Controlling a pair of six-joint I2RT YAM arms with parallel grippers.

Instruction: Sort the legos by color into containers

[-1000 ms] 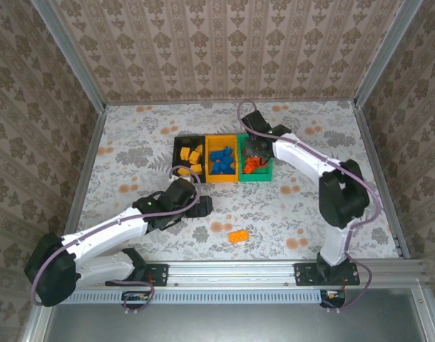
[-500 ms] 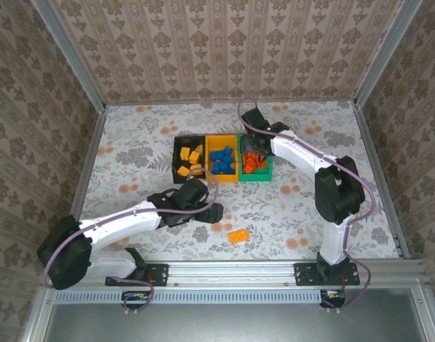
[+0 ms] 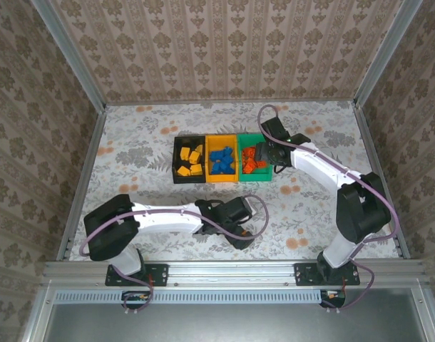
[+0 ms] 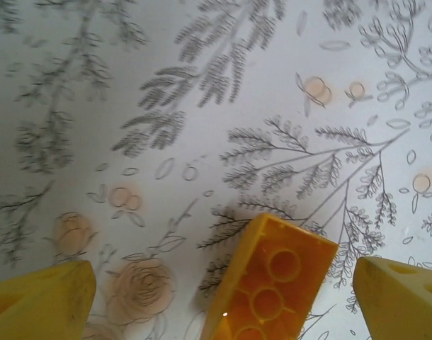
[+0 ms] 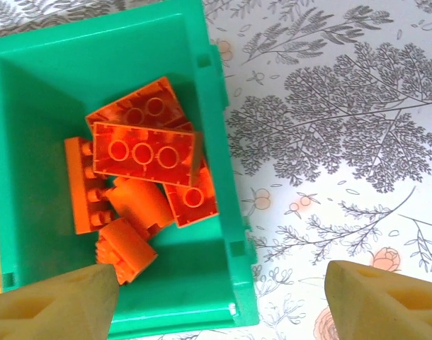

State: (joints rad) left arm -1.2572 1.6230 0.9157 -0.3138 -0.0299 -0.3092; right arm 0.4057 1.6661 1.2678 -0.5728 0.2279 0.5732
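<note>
L gripper (image 4: 222,294) jaws spread, brick (image 4: 274,278) between them, long axis slanting up-right in wrist view. R gripper (image 5: 217,306) jaws apart above green bin (image 5: 39,67).

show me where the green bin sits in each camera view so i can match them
top external: green bin sits mid-table, just right of the yellow-orange bin.
right wrist: green bin takes up the left half of the picture.
shared landmark: the red-orange legos piled inside it.

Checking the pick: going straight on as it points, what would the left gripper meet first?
Likely the yellow-orange lego on the table, lying between the open fingers of the left gripper; depth is unclear.
</note>
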